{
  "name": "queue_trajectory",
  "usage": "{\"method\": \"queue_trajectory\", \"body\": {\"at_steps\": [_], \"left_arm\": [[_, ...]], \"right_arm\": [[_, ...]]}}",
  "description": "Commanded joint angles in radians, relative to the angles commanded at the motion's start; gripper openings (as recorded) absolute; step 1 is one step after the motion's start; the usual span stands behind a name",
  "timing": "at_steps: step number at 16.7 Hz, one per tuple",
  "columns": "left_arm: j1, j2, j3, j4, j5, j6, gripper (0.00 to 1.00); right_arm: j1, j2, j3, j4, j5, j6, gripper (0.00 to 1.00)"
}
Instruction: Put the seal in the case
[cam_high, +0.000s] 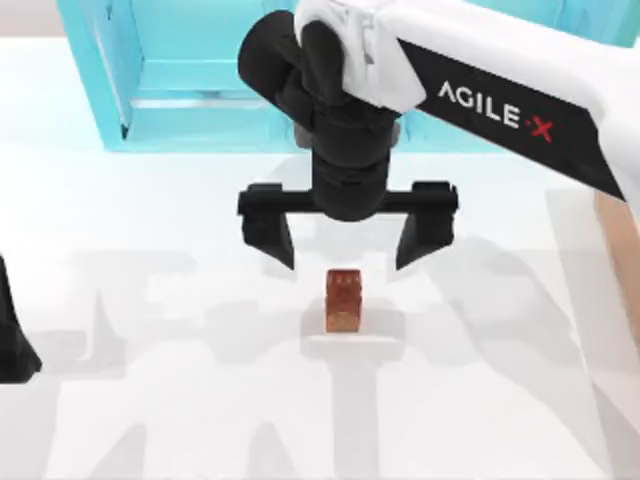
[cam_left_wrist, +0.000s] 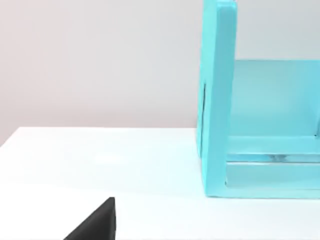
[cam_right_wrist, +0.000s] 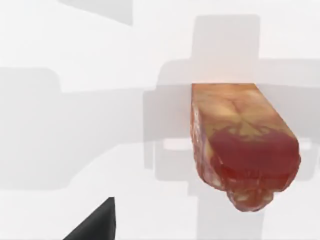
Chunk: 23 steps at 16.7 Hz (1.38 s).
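seal: small reddish-brown block (cam_high: 343, 300) standing upright on the white counter (cam_high: 150, 400), roughly mid-counter, a bit toward the near edge. Top end is darker red with a pattern, lower part fades to tan.

right claw: hanging over the counter (cam_high: 346, 232), fingers spread wide, tips pointing down. Nothing is held between them.

seal vs claw: in the top view the seal sits just in front of the gap between the two fingers, pretty much centred on it left to right. Not touching either finger. Can't tell how high the tips are above the counter.

right wrist view: seal (cam_right_wrist: 244, 145) seen close up, red end nearest the camera, its shadow on the counter around it. One dark finger tip (cam_right_wrist: 97, 222) pokes in at the edge.

case: light blue open box (cam_high: 170, 80) at the far side of the counter, behind the right arm, well apart from the seal. In the left wrist view you get its side wall and open inside (cam_left_wrist: 217, 100).

left arm: parked at the left edge of the counter (cam_high: 12, 335); one dark finger (cam_left_wrist: 97, 222) in its wrist view, can't tell if that claw is open or closed.
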Motion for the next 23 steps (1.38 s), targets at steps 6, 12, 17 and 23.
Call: {"method": "queue_trajectory", "body": {"at_steps": [6, 12, 17, 23], "left_arm": [[0.0, 0.0, 0.0, 0.0, 0.0, 0.0, 1.0], [0.0, 0.0, 0.0, 0.0, 0.0, 0.0, 1.0], [0.0, 0.0, 0.0, 0.0, 0.0, 0.0, 1.0], [0.0, 0.0, 0.0, 0.0, 0.0, 0.0, 1.0]], "right_arm": [[0.004, 0.029, -0.224, 0.261, 0.0, 0.004, 1.0], [0.004, 0.034, -0.257, 0.295, 0.0, 0.005, 1.0], [0.004, 0.034, -0.257, 0.295, 0.0, 0.005, 0.62], [0.004, 0.034, -0.257, 0.295, 0.0, 0.005, 0.17]]}}
